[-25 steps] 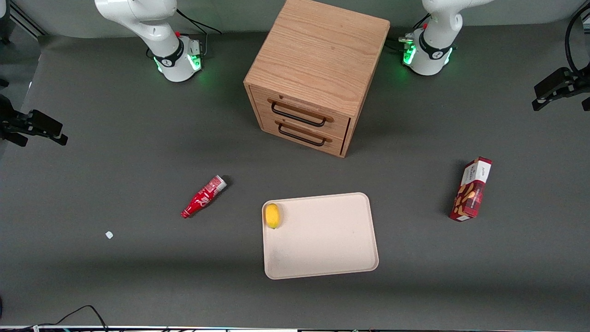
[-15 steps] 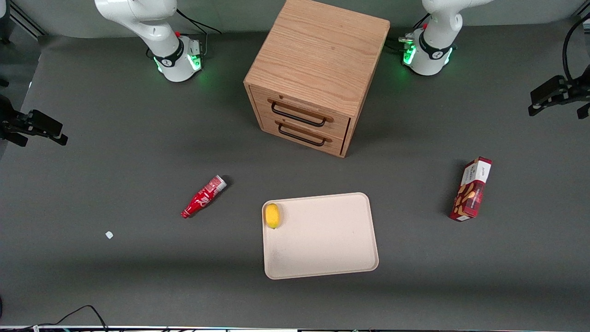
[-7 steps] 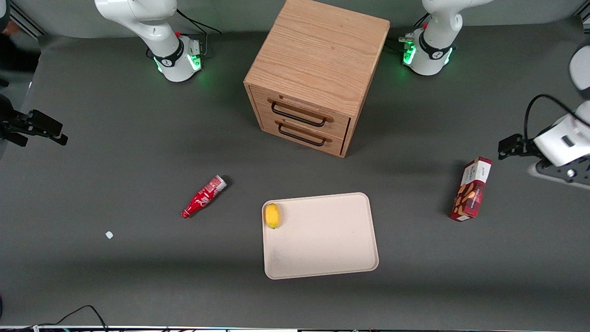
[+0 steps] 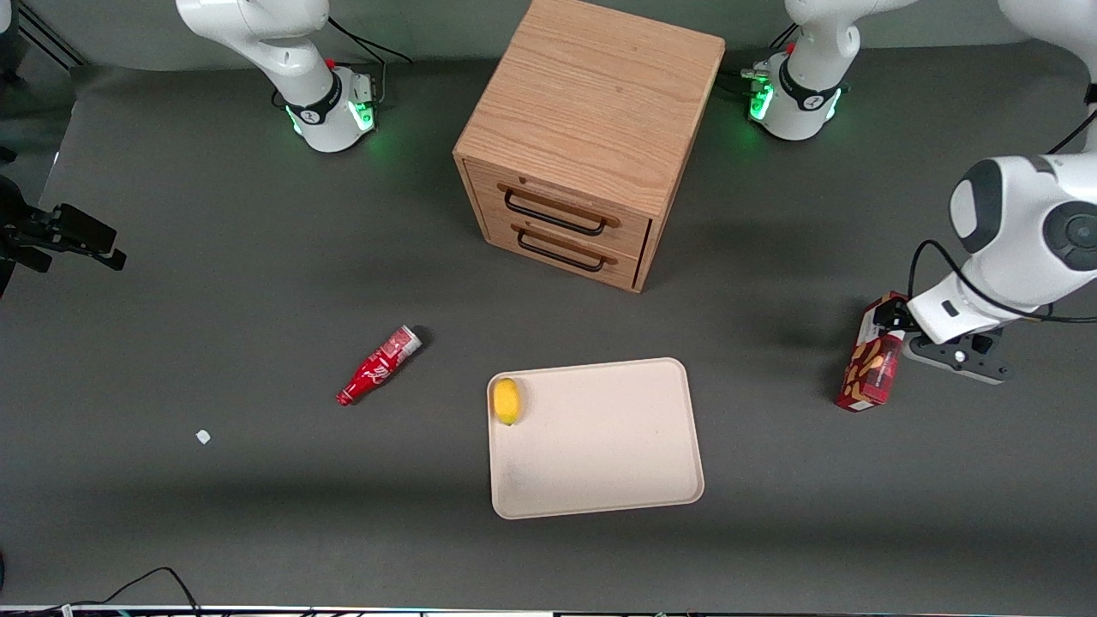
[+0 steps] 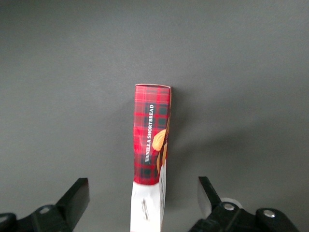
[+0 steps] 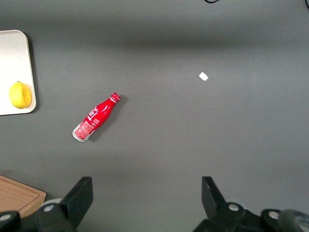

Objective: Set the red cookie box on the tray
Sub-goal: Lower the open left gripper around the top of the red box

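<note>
The red cookie box [image 4: 870, 374] lies on the table toward the working arm's end, well apart from the pale beige tray [image 4: 600, 454]. In the left wrist view the box [image 5: 151, 145] shows its tartan side and white end panel. My left gripper [image 4: 893, 324] hangs over the box's white end, the end farther from the front camera, and hides part of it. The gripper [image 5: 143, 200] is open, with one finger [image 5: 77, 192] on each side of the box and a wide gap to it; nothing is held.
A yellow lemon [image 4: 506, 400] lies in the tray's corner. A small red bottle [image 4: 377, 366] lies on the table toward the parked arm's end, with a white scrap [image 4: 203, 436] nearer that end. A wooden drawer cabinet [image 4: 583, 128] stands farther from the front camera than the tray.
The left arm has come in from the table's edge and its gripper now sits over the box's white end. The box, tray, lemon and bottle have not moved.
</note>
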